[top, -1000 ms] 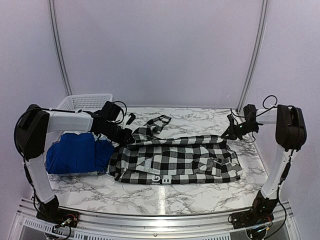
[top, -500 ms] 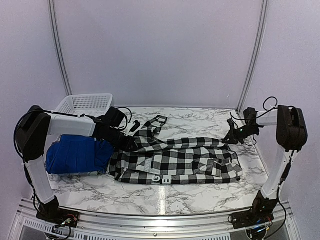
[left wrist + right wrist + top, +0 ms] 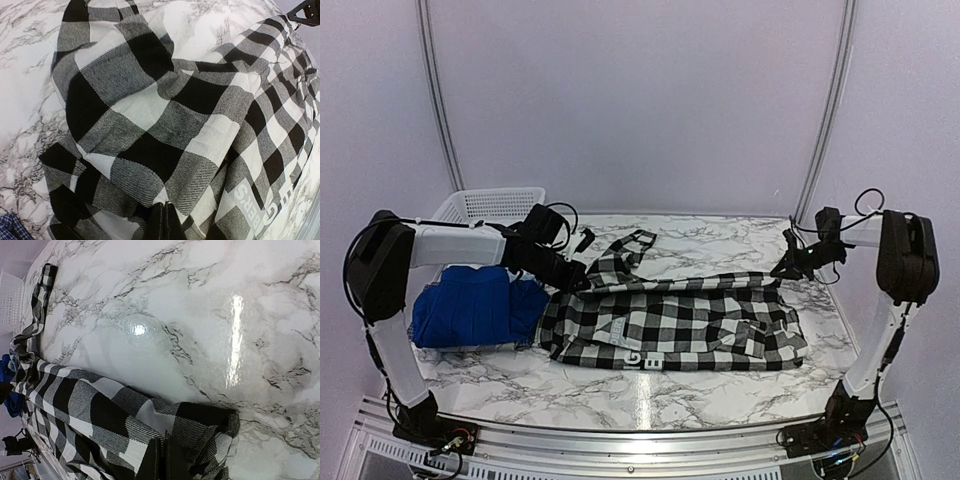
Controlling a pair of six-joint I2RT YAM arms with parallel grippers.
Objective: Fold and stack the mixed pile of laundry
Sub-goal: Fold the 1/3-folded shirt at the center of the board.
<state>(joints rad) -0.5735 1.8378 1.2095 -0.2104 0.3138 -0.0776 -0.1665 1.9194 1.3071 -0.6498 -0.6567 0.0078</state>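
The black-and-white buffalo-check flannel shirt (image 3: 670, 325) lies spread across the middle of the marble tabletop (image 3: 720, 235). Its long axis runs left to right, and one narrow checked strip reaches toward the far edge. The left pincer (image 3: 578, 282) is pressed together on the shirt's far left edge, and the right pincer (image 3: 783, 270) pinches its far right corner. The royal-blue shirt (image 3: 470, 305) lies bunched just beside the flannel's left end, with the white basket (image 3: 485, 205) beyond it.
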